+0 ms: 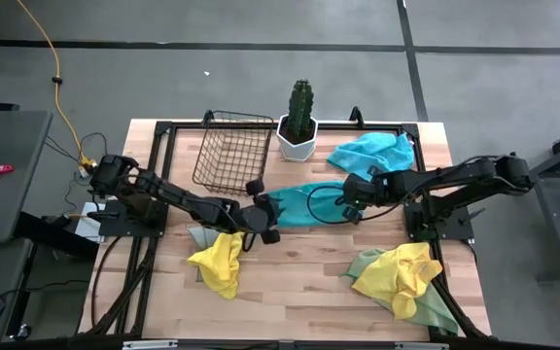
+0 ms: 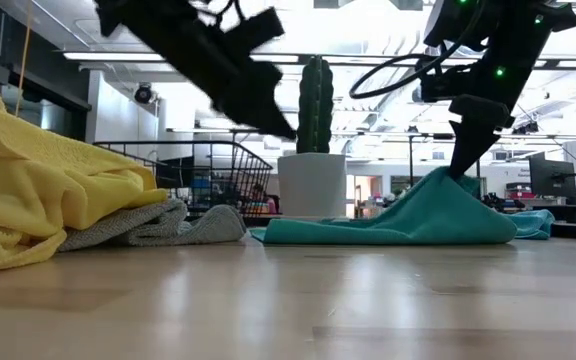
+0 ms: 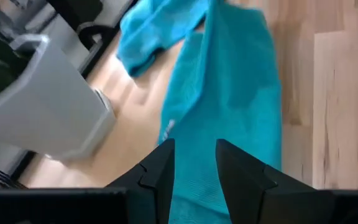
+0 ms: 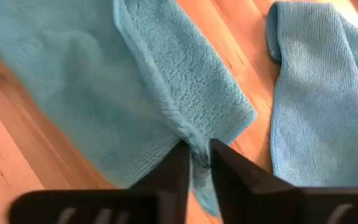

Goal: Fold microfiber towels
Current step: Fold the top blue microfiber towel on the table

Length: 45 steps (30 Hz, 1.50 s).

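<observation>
A turquoise towel [image 1: 304, 204] lies in a long strip on the middle of the table. Its right end rises in a peak [image 2: 446, 185] to my right gripper [image 2: 460, 168], which is shut on it. My left gripper [image 1: 263, 220] hangs open above the towel's left end and clear of it, with nothing between its fingers [image 3: 160, 165]. A second, paler blue towel [image 1: 372, 154] lies crumpled at the far right. A yellow towel [image 1: 220, 261] rests on a grey one [image 2: 158, 225] at the near left. My right gripper pinches a raised ridge of the turquoise towel [image 4: 188, 134] between its two fingers, near the towel's right end. The fingers slant down from above. The pinched cloth is drawn up into a peak, and the rest of the towel lies flat on the table.
A wire basket [image 1: 233, 151] and a potted cactus [image 1: 299, 122] stand at the far edge. A heap of yellow and pale green towels [image 1: 402, 280] lies at the near right. Bare wood shows at the near middle.
</observation>
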Available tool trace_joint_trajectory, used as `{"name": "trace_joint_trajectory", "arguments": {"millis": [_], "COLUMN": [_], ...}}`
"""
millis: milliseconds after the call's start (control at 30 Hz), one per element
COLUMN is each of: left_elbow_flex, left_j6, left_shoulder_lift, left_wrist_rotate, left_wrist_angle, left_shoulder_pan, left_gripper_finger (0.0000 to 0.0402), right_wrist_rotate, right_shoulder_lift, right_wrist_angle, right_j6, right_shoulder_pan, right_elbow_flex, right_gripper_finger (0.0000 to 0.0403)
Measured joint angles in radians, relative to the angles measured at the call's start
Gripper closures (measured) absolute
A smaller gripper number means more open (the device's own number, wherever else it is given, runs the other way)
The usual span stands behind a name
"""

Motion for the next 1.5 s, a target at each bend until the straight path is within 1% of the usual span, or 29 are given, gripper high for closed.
{"name": "trace_joint_trajectory", "arguments": {"millis": [100,167,233,300,367,433,467,567,667,800,867,933,1033,1167,1433,1500], "left_elbow_flex": [0.026,0.033,0.034,0.035,0.036,0.052,0.073,0.147,0.208,0.304,0.349,0.393,0.443,0.473,0.476,0.476], "left_j6": [0.038,0.092,0.164,0.240,0.292,0.270,0.245,0.216,0.262,0.350,0.373,0.384,0.410,0.437,0.448,0.457], "left_shoulder_lift": [-0.045,-0.087,-0.141,-0.196,-0.244,-0.270,-0.273,-0.230,-0.143,-0.027,0.027,0.068,0.109,0.145,0.136,0.133], "left_wrist_rotate": [-0.019,-0.043,-0.064,-0.054,0.026,0.144,0.222,0.404,0.498,0.506,0.503,0.504,0.496,0.485,0.467,0.446], "left_wrist_angle": [-0.061,-0.082,-0.081,-0.078,-0.081,-0.125,-0.185,-0.337,-0.426,-0.462,-0.488,-0.512,-0.543,-0.599,-0.685,-0.706], "left_shoulder_pan": [0.000,0.002,0.020,0.061,0.136,0.236,0.291,0.431,0.512,0.565,0.586,0.603,0.623,0.641,0.661,0.662], "left_gripper_finger": [0.0293,0.0293,0.0293,0.0293,0.0295,0.0299,0.0303,0.0316,0.0334,0.0367,0.0388,0.0398,0.0396,0.0400,0.0401,0.0401], "right_wrist_rotate": [0.014,0.035,0.062,0.073,0.073,0.073,0.073,0.051,0.047,0.047,0.046,0.046,0.046,0.045,0.045,0.046], "right_shoulder_lift": [-0.004,-0.011,-0.027,-0.051,-0.081,-0.112,-0.128,-0.163,-0.177,-0.178,-0.178,-0.178,-0.178,-0.178,-0.178,-0.178], "right_wrist_angle": [0.007,0.019,0.037,0.050,0.067,0.078,0.079,0.092,0.112,0.117,0.117,0.117,0.117,0.117,0.117,0.117], "right_j6": [-0.058,-0.110,-0.145,-0.171,-0.192,-0.197,-0.197,-0.197,-0.197,-0.197,-0.197,-0.197,-0.197,-0.197,-0.196,-0.195], "right_shoulder_pan": [-0.006,-0.006,-0.006,-0.006,-0.006,-0.006,-0.007,-0.021,-0.040,-0.062,-0.067,-0.067,-0.067,-0.067,-0.067,-0.067], "right_elbow_flex": [0.000,0.000,0.000,0.000,0.000,0.000,0.000,0.000,0.000,0.000,0.000,0.000,0.000,0.000,0.000,0.000], "right_gripper_finger": [0.0290,0.0260,0.0237,0.0223,0.0217,0.0215,0.0215,0.0215,0.0215,0.0215,0.0215,0.0215,0.0215,0.0215,0.0215,0.0215]}}
